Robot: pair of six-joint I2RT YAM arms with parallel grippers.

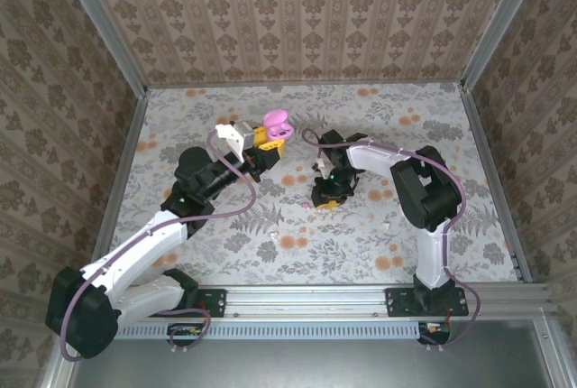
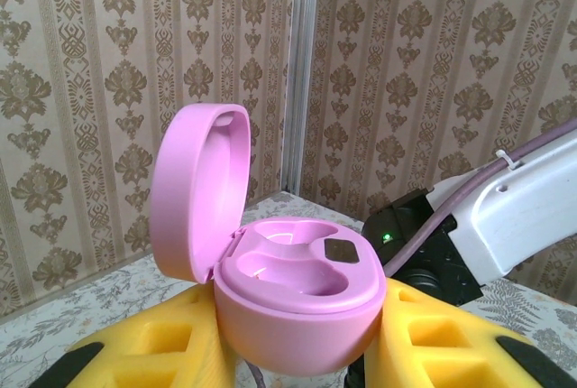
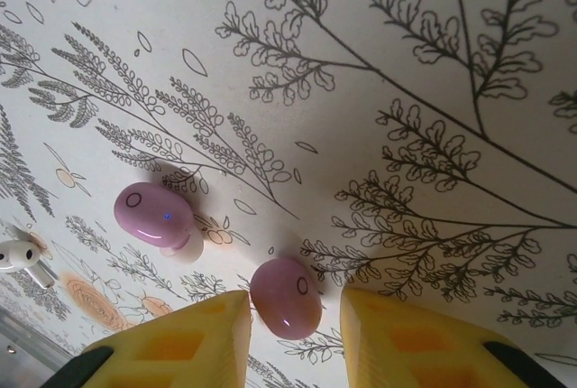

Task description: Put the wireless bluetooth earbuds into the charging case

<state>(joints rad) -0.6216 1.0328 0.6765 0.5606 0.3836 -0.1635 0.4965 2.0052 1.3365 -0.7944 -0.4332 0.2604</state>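
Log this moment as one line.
left gripper: shut on case, lid open, wells empty | right gripper: open, straddling earbud on table | second earbud: loose beside it

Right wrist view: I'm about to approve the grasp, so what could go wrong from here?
The earbud between the fingers of the right tool is smooth, rounded and off-centre; closing may squirt it out. The second earbud lies close by and could get knocked. The open charging case sits in the left tool by its rounded bottom; pushing a bud in might tip it.
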